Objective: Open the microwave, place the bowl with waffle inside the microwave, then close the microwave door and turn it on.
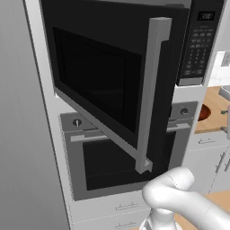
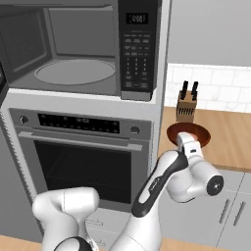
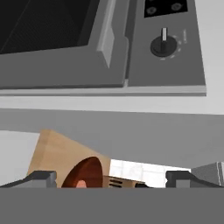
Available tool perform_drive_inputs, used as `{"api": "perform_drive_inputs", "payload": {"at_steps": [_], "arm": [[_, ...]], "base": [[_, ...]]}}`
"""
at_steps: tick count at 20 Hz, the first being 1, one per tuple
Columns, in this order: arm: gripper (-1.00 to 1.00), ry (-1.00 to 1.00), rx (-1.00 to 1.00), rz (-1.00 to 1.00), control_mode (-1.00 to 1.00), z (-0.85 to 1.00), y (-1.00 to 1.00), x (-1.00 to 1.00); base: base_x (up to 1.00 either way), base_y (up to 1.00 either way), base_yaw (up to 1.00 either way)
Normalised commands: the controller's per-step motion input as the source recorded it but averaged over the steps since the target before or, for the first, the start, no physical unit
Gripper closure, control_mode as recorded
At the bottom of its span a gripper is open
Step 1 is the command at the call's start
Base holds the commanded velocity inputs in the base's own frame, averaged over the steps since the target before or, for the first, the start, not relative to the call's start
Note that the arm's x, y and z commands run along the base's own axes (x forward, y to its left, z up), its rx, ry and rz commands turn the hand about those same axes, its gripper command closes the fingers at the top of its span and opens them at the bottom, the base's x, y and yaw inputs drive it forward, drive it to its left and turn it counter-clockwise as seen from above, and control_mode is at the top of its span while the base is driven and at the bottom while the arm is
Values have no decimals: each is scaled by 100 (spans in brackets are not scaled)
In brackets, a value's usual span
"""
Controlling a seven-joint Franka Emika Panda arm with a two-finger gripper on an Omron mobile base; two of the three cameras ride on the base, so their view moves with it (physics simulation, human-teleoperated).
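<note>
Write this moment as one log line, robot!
microwave door: swung open | bowl with waffle: on wooden counter, by knife block | tool: open, empty, near bowl

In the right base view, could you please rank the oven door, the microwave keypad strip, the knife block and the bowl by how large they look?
1. Oven door
2. Microwave keypad strip
3. Bowl and knife block: they look alike, and the arm hides part of the bowl.

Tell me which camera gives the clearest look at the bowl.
The right base view: the bowl sits on the wooden counter past the open gripper. The left base view catches only its edge beside the oven; the hand view shows it tilted, partly cut off.
</note>
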Motion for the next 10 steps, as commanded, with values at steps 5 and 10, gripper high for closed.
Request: {"api": "perform_drive_inputs", "payload": {"at_steps": [5, 10], "arm": [[-100, 2, 0, 0, -100, -10, -2, 4], [-100, 5, 0, 0, -100, -13, -1, 11]], "base": [[0, 0, 0], [0, 0, 0]]}}
